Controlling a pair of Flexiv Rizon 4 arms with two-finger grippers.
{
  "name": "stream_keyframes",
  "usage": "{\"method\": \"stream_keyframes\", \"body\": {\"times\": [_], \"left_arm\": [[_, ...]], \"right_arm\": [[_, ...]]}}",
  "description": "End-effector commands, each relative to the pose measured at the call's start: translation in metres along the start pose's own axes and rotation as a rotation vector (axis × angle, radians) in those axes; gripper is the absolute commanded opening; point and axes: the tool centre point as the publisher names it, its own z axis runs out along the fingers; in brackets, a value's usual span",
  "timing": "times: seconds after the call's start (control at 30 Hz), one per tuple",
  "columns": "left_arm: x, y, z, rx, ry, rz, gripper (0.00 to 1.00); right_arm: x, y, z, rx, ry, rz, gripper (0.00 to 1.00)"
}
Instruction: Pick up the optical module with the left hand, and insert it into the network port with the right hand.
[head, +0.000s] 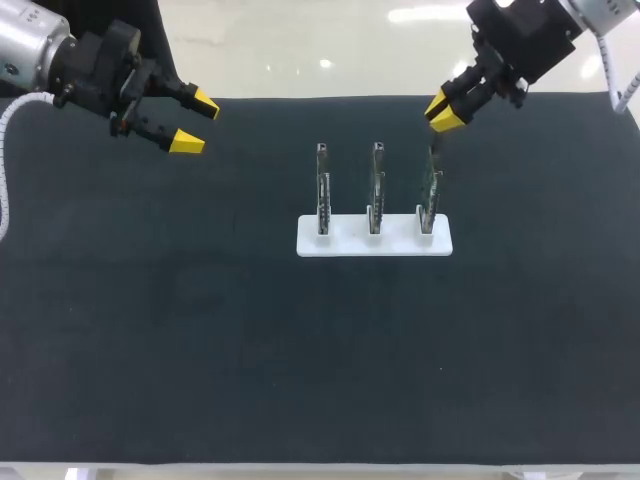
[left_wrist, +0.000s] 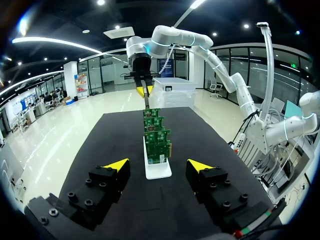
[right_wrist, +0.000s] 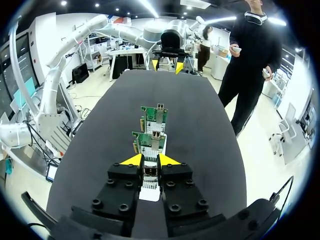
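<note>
Across the middle of the head view, on the black worktop, a white rack holds three network cards upright. The right-hand card stands directly under the right end effector. That end effector is clenched on a slim optical module, whose lower end is at the card's top edge. The left end effector, in the upper left of the frame, is released, empty and well apart from the rack.

Risks, as judged:
- A module off-line with the network port would catch on the port's edge and jam.
- Downward force could then flex the card or tip the rack.
- A narrow grip may let the module slip.

The head view barely shows the module beneath the right end effector. The right wrist view shows it between the fingers. The left wrist view shows it hanging upright above the farthest card.
</note>
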Motion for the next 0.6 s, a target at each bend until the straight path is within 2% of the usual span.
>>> {"method": "stream_keyframes", "body": {"times": [0.03, 0.6], "left_arm": [[0.0, 0.001, 0.0, 0.003, 0.003, 0.0, 1.0], [0.0, 0.001, 0.0, 0.003, 0.003, 0.0, 1.0]], "right_arm": [[0.0, -0.002, 0.001, -0.002, 0.0, 0.001, 0.0], [0.009, 0.003, 0.011, 0.003, -0.005, 0.0, 0.0]]}}
